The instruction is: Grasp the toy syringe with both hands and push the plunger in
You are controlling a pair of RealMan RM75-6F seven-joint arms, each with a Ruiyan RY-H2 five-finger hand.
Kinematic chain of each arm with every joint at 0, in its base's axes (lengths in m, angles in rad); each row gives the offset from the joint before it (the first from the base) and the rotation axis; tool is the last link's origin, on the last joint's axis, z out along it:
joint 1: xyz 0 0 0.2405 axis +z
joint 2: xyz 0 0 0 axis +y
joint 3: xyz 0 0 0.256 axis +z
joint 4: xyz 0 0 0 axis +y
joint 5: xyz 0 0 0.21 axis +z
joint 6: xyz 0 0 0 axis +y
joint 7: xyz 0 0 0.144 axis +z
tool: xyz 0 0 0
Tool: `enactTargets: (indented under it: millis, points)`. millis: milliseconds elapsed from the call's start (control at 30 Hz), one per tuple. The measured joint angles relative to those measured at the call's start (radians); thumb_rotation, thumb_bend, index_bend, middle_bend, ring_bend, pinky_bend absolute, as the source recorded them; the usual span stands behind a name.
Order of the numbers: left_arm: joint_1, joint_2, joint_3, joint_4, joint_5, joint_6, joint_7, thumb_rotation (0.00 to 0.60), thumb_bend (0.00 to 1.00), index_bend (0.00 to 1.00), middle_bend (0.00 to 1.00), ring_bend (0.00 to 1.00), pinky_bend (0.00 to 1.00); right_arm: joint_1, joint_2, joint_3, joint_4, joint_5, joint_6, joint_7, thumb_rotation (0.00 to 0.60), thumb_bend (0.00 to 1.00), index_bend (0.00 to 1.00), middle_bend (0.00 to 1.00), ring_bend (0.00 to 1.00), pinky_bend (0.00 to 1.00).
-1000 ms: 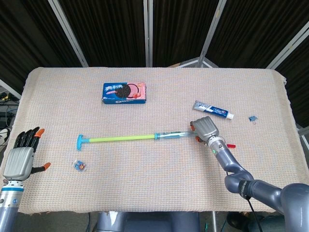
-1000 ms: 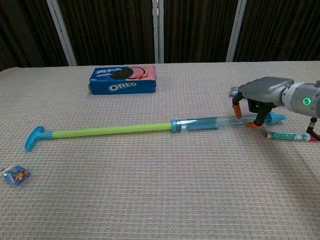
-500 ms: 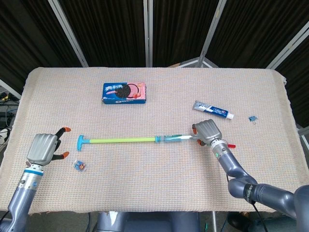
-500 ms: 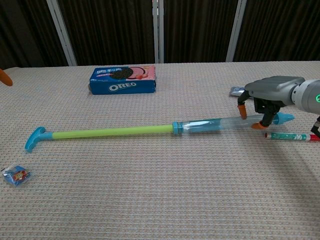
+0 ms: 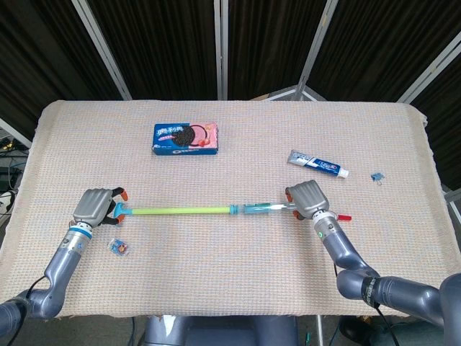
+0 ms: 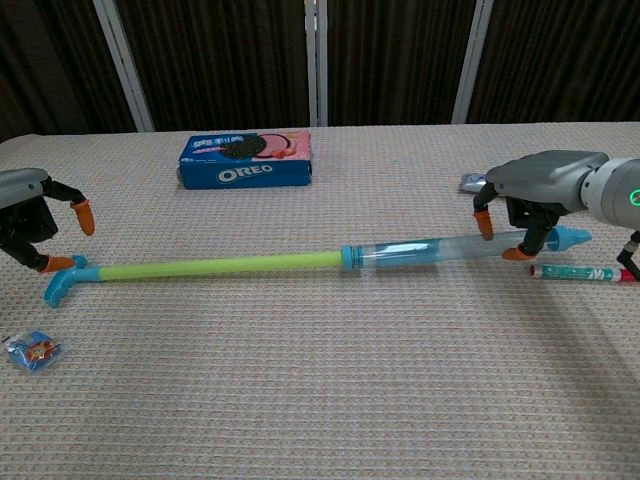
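Syringe [image 5: 209, 210] lay flat across the middle of the cloth-covered table [image 5: 238, 281], running left to right, with its yellow-green plunger rod [image 6: 215, 267] drawn almost fully out of the clear barrel [image 6: 420, 251]. The rod's blue T-handle [image 6: 62, 283] pointed toward the robot's left side, and the blue nozzle tip [image 6: 568, 237] toward its right.

The right hand [image 5: 307, 200] was arched over the nozzle end of the barrel, orange-tipped fingers [image 6: 484, 222] coming down on either side of the tube — in the chest view they bracketed it closely and seemed to grip it, with the tip poking out past the hand.

The left hand [image 5: 96, 207] sat at the T-handle, palm down. Its fingers were partly curled and held nothing; one orange fingertip [image 6: 52, 264] lay just beside or against the handle, another [image 6: 84, 215] raised clear of it — whether there was real contact could not be told.

Behind the syringe, toward the far side of the table, stood a blue Oreo box [image 5: 186, 138]. A toothpaste tube [image 5: 318, 163] lay beyond the right hand, and a thin green marker with a red cap lay just beside that hand on the near side. A small blue packet [image 5: 119, 247] rested near the left forearm, and a tiny blue clip-like thing [image 5: 376, 176] sat well apart at the right edge.
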Motion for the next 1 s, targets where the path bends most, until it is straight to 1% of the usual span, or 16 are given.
enactTargets:
  millis: [267, 433, 867, 1000]
  points:
    - [-0.024, -0.028, 0.011, 0.035, -0.032, -0.040, -0.022, 0.600, 0.32, 0.45, 0.96, 0.90, 1.00, 0.008, -0.003, -0.005, -0.004, 0.003, 0.009, -0.001, 0.600, 0.37, 0.63, 1.00, 1.00, 1.00]
    - [-0.034, -0.042, 0.021, 0.058, -0.052, -0.060, -0.025, 0.600, 0.37, 0.46, 0.96, 0.90, 1.00, 0.010, -0.005, -0.008, 0.000, 0.005, 0.012, 0.000, 0.600, 0.37, 0.63, 1.00, 1.00, 1.00]
    - [-0.042, -0.071, 0.039, 0.102, -0.080, -0.077, -0.025, 0.600, 0.38, 0.48, 0.96, 0.90, 1.00, 0.011, 0.000, -0.015, 0.005, 0.002, 0.016, 0.015, 0.600, 0.37, 0.63, 1.00, 1.00, 1.00]
    - [-0.044, -0.073, 0.039, 0.102, -0.089, -0.071, -0.014, 0.600, 0.41, 0.49, 0.96, 0.90, 1.00, 0.009, 0.000, -0.017, 0.007, -0.003, 0.016, 0.024, 0.600, 0.37, 0.63, 1.00, 1.00, 1.00]
